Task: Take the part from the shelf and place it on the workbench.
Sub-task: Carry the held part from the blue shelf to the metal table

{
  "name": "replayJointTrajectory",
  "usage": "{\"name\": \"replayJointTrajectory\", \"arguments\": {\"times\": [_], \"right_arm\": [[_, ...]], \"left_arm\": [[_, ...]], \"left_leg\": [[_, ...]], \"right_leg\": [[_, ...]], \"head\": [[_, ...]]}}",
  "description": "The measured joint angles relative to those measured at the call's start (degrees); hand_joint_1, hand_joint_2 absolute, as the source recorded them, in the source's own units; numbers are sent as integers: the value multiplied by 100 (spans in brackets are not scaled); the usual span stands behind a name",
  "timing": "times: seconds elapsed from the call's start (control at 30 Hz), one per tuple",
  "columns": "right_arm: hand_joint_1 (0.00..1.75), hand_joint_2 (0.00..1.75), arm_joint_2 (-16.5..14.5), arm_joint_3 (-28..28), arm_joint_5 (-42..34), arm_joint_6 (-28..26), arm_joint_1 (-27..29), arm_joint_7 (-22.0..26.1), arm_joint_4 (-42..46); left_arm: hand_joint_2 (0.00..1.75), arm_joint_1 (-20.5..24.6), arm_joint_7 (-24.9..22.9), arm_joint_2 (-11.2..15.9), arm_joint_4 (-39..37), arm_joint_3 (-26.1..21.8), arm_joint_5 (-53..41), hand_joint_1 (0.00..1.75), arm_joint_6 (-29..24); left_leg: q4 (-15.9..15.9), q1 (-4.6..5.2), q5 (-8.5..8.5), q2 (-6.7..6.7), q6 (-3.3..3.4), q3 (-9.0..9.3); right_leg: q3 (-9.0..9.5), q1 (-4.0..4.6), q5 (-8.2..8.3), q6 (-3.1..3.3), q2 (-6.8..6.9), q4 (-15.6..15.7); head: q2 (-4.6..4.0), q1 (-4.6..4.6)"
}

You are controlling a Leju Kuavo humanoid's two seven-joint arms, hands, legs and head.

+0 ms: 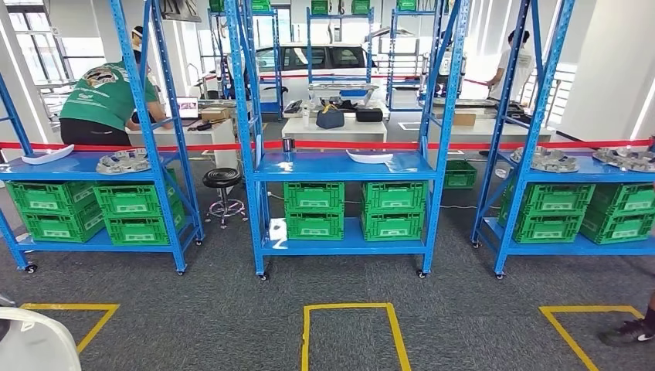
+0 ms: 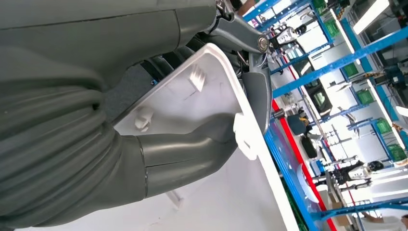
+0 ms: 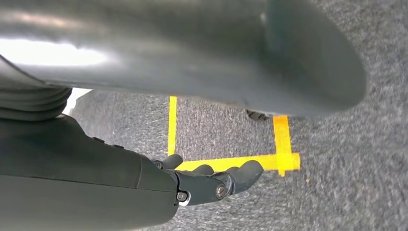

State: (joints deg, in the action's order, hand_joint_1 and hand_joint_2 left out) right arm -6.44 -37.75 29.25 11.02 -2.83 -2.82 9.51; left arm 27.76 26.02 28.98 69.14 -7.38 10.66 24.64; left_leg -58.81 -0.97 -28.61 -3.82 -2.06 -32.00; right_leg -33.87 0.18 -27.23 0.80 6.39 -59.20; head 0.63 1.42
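Already the left hand [image 2: 159, 144] holds the white part [image 2: 211, 110], thumb clamped across it; the right hand [image 3: 211, 180] hangs with fingers curled on nothing. Next, I'd guess, comes carrying it to the workbench.

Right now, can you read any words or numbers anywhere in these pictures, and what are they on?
No text can be read for sure.
Green crates: white labels on their fronts, too small to read.
Person's green shirt: a pale printed design on the back, too blurred to read.
White part held by the left hand: no writing visible.
Floor under the right hand: yellow tape lines, no words.
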Motion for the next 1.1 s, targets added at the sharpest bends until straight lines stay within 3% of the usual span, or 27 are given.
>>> {"name": "replayJointTrajectory", "arguments": {"times": [0.03, 0.1, 0.17, 0.2, 0.27, 0.3, 0.33, 0.4, 0.47, 0.53, 0.57, 0.63, 0.7, 0.77, 0.8, 0.83, 0.9, 0.97, 1.03, 1.07, 1.1], "right_arm": [[0, 0, -1, 0, -4, 1, 0, 2, 0], [0, 0, 1, 0, -24, 1, -3, 4, 0], [0, 0, 1, 0, -43, 1, 0, 7, 0], [0, 0, 0, 0, -48, 0, 7, 9, 0], [0, 0, -1, 0, -49, -6, 28, 10, 0], [0, 0, -1, -1, -49, -9, 38, 10, 0], [0, 0, -1, -1, -48, -12, 45, 13, 0], [0, 0, 1, -1, -47, -12, 46, 21, 0], [0, 0, 2, 0, -46, -5, 41, 37, 0], [0, 0, 1, 0, -45, 9, 34, 54, 0], [0, 0, -4, 0, -44, 14, 28, 60, 0], [0, 0, -12, -1, -42, 19, 22, 63, 0], [0, 0, -14, -2, -30, 24, 30, 50, 0], [0, 0, -14, -2, -2, 40, 40, 38, 0], [0, 0, -15, -2, 17, 53, 44, 37, 0], [0, 0, -15, -2, 36, 66, 46, 37, 0], [0, 0, -17, -2, 61, 84, 46, 38, 0], [0, 0, -18, -1, 70, 91, 45, 39, 0], [0, 0, -18, 0, 76, 97, 43, 40, 0], [0, 0, -18, 0, 85, 99, 38, 39, 0], [0, 0, -18, 1, 97, 102, 32, 37, 0]], "left_arm": [[175, 1, 3, -7, -3, 4, -4, 175, -4], [175, 16, 15, -16, -9, 8, -11, 175, -7], [175, 43, 23, -43, -16, 9, -21, 175, -9], [175, 53, 23, -65, -24, 10, -28, 175, -10], [175, 54, 23, -107, -42, 11, -34, 175, -10], [175, 54, 23, -120, -50, 12, -36, 175, -10], [175, 55, 25, -128, -53, 13, -37, 175, -11], [175, 67, 33, -140, -57, 13, -41, 175, -20], [175, 95, 46, -158, -68, 15, -61, 175, -35], [175, 115, 62, -161, -80, 17, -97, 175, -49], [175, 116, 70, -151, -85, 19, -110, 175, -53], [175, 162, 84, -134, -105, 22, -122, 175, -57], [175, 217, 92, -140, -134, 27, -124, 175, -60], [175, 211, 100, -156, -165, 31, -124, 175, -67], [175, 200, 108, -161, -178, 33, -124, 175, -74], [175, 194, 119, -161, -183, 35, -124, 175, -86], [175, 190, 143, -151, -168, 37, -123, 175, -111], [175, 174, 159, -140, -140, 37, -121, 175, -126], [175, 139, 164, -123, -125, 37, -119, 175, -132], [175, 118, 164, -110, -113, 35, -119, 175, -138], [175, 103, 166, -96, -94, 33, -118, 175, -149]], "left_leg": [[-9, 0, 21, 79, 48, -17], [0, -13, 68, 204, 127, -54], [4, -21, 110, 319, 185, -98], [1, -14, 126, 388, 203, -126], [-10, 8, 153, 542, 218, -174], [-15, 17, 163, 624, 216, -188], [-18, 24, 172, 703, 210, -195], [-24, 39, 188, 849, 182, -207], [-24, 39, 211, 979, 125, -235], [7, 21, 245, 1107, 44, -275], [5, 17, 246, 1097, 14, -292], [-233, 28, 90, 838, -37, -422], [-890, 26, -268, 511, -81, -706], [-1454, 9, -480, 421, -120, -936], [-1474, 4, -442, 403, -129, -921], [-1258, 1, -307, 373, -129, -787], [-469, 26, 0, 165, -99, -342], [33, 68, 127, 15, -18, -78], [84, 84, 141, 111, 62, -81], [93, 67, 161, 180, 93, -90], [104, 48, 183, 247, 125, -97]], "right_leg": [[-1, -1, 1, -25, 52, 1], [-53, -32, -116, -91, -110, -141], [-290, -58, -454, -137, -453, -689], [-474, -55, -645, -137, -554, -1085], [-732, -32, -799, -106, -610, -1613], [-717, -17, -716, -74, -627, -1581], [-587, -3, -539, -34, -666, -1316], [-190, 10, -188, 57, -893, -521], [17, 10, -75, 91, -1037, -77], [37, 14, -73, 105, -940, -18], [49, 11, -55, 130, -876, 12], [69, -9, -13, 189, -738, 82], [65, -7, -3, 220, -595, 101], [52, -3, -7, 226, -442, 98], [49, -3, -9, 225, -365, 94], [50, -3, -13, 221, -290, 89], [60, 10, -33, 194, -152, 71], [69, 36, -53, 145, -30, 52], [84, 47, -62, 93, 97, 53], [89, 42, -77, 59, 103, 44], [74, 34, -136, 24, 5, -21]], "head": [[0, -7], [0, -11], [0, -15], [0, -16], [0, -17], [0, -17], [0, -17], [0, -16], [0, -15], [0, -16], [0, -14], [-1, 1], [-1, 15], [0, 17], [0, 17], [0, 17], [0, 17], [0, 15], [0, 14], [0, 13], [0, 12]]}}
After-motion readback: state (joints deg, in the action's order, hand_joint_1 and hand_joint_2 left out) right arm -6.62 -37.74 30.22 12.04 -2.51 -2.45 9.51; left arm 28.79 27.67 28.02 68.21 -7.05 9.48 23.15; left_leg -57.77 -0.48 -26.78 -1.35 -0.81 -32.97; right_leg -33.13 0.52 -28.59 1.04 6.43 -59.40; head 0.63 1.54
